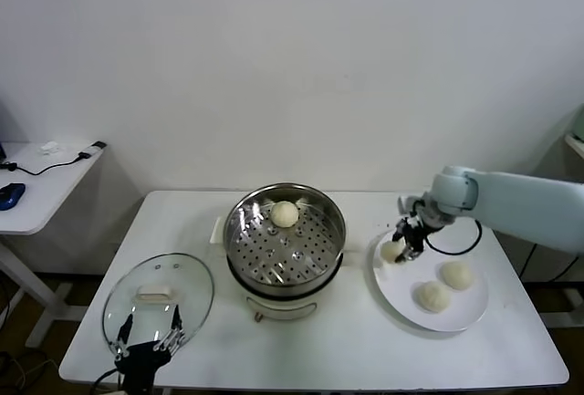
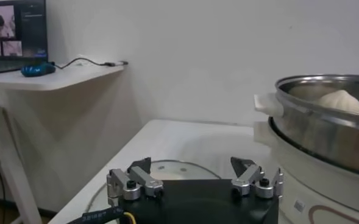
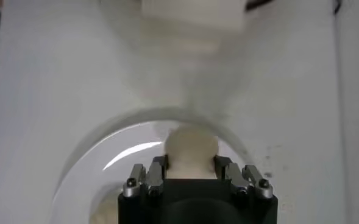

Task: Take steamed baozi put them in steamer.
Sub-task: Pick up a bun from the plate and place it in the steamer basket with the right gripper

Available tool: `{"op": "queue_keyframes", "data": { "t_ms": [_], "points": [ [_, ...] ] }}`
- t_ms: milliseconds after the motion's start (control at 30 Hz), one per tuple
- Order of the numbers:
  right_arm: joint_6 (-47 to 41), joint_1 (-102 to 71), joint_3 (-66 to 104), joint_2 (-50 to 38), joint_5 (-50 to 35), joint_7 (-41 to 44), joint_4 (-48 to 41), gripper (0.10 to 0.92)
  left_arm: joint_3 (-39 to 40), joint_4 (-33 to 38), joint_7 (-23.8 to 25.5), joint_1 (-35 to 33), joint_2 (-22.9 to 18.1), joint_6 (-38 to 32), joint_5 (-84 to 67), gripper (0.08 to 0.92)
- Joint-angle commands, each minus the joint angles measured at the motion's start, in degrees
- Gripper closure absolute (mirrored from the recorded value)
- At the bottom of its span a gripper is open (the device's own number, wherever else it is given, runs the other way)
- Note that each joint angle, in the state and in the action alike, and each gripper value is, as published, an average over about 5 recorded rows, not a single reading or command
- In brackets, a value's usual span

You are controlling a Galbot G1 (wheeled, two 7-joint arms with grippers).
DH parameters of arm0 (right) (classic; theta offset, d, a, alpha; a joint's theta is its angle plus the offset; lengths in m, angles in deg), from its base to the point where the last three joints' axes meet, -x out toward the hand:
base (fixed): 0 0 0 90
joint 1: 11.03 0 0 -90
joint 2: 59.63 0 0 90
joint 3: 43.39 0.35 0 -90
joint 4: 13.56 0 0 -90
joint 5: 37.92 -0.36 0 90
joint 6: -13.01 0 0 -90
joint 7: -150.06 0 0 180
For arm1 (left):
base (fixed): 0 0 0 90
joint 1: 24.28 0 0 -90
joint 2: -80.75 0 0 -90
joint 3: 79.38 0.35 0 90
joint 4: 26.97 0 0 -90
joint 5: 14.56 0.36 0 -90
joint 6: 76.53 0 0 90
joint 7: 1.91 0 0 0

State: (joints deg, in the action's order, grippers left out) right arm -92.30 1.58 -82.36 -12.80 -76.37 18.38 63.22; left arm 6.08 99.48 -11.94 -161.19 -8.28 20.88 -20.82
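The steel steamer [image 1: 239, 231] stands mid-table with one baozi [image 1: 285, 213] on its perforated tray. My right gripper [image 1: 405, 238] is low over the far-left edge of the white plate [image 1: 461, 320], shut on a baozi [image 1: 392, 251]. In the right wrist view the fingers of this gripper [image 3: 191, 162] press both sides of that baozi [image 3: 191, 143] just above the plate [image 3: 106, 152]. Two more baozi [image 1: 456, 274] [image 1: 433, 296] lie on the plate. My left gripper [image 1: 146, 345] is parked, open and empty, at the front left; it shows in the left wrist view [image 2: 191, 163].
The round glass lid [image 1: 157, 299] lies flat at the front left, under the left gripper. In the left wrist view the steamer [image 2: 325, 131] stands close by with its baozi [image 2: 339, 100] showing over the rim. A white side table [image 1: 36, 190] stands at the far left.
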Motion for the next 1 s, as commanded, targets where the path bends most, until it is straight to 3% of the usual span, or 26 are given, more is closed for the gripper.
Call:
{"op": "queue_keyframes", "data": {
  "t_ms": [33, 233, 400, 633, 1000],
  "points": [
    [-1.3, 26.5, -6.0, 6.1, -15.7, 5.2, 6.6, 0.491, 0.3, 0.3, 0.0, -0.1, 0.1, -0.1, 0.0, 0.177],
    [-11.4, 25.7, 2.3, 13.1, -28.2, -5.0, 15.1, 0.491, 0.5, 1.0, 0.3, 0.1, 0.4, 0.0, 0.4, 0.177],
    [-16.8, 18.9, 6.6, 21.6, -33.4, -12.5, 16.3, 0.490, 0.2, 1.0, 0.3, 0.4, 0.6, -0.3, 0.6, 0.177],
    [-19.4, 8.1, 7.8, 30.9, -32.0, -17.9, 9.1, 0.482, 0.1, 0.7, 0.1, 0.4, 0.5, -1.2, 1.0, 0.177],
    [-21.8, -1.2, 6.9, 35.2, -25.8, -21.8, 1.1, 0.482, -0.6, 0.1, -0.3, 0.3, 0.5, -2.4, 1.3, 0.177]
  ]
}}
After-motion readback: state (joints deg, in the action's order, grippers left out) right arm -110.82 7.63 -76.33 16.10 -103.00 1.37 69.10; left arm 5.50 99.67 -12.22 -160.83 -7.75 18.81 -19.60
